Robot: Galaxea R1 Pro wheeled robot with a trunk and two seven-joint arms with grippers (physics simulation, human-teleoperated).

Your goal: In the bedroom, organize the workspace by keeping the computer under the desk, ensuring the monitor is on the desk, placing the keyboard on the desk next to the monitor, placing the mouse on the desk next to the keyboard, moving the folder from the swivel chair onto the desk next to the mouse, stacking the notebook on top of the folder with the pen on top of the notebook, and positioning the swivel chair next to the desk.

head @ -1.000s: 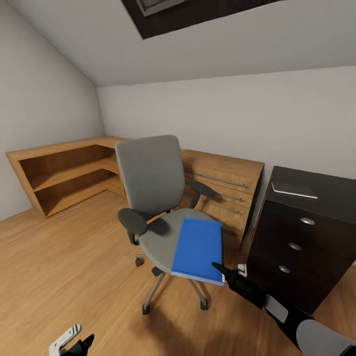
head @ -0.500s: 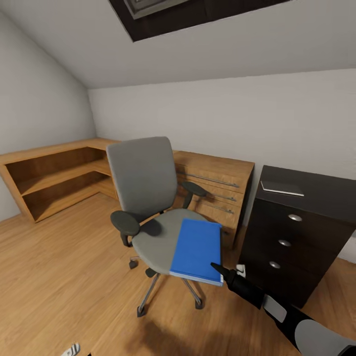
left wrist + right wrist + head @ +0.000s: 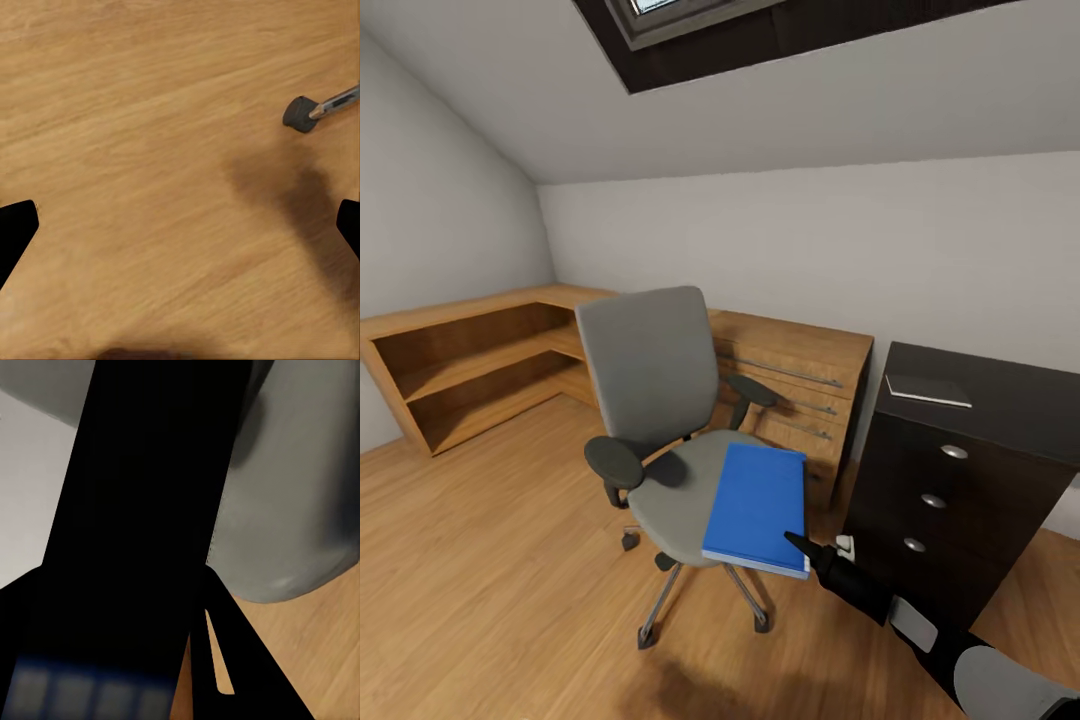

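The grey swivel chair (image 3: 650, 370) stands mid-room on the wood floor, its seat (image 3: 300, 495) close in the right wrist view. The blue folder (image 3: 758, 500) is held up above the seat's right side; from below it looks like a dark slab (image 3: 142, 510). My right gripper (image 3: 798, 545) is shut on the folder's near right corner. The black-topped desk (image 3: 1010, 400) with dark drawers is at the right, and the grey notebook (image 3: 928, 389) lies on it. My left gripper (image 3: 180, 229) hangs open over bare floor near a chair caster (image 3: 300, 114).
A light wood cabinet (image 3: 800, 350) with bar handles stands behind the chair against the back wall. Low open wood shelving (image 3: 470, 350) runs along the left wall. A dark-framed skylight (image 3: 760, 30) sits in the sloped ceiling. Open floor lies left of the chair.
The head camera has turned and tilted up, so the picture shifted and my left gripper slid out of its lower edge. Folder and right gripper keep their places relative to each other, but the chair has shifted left relative to them.
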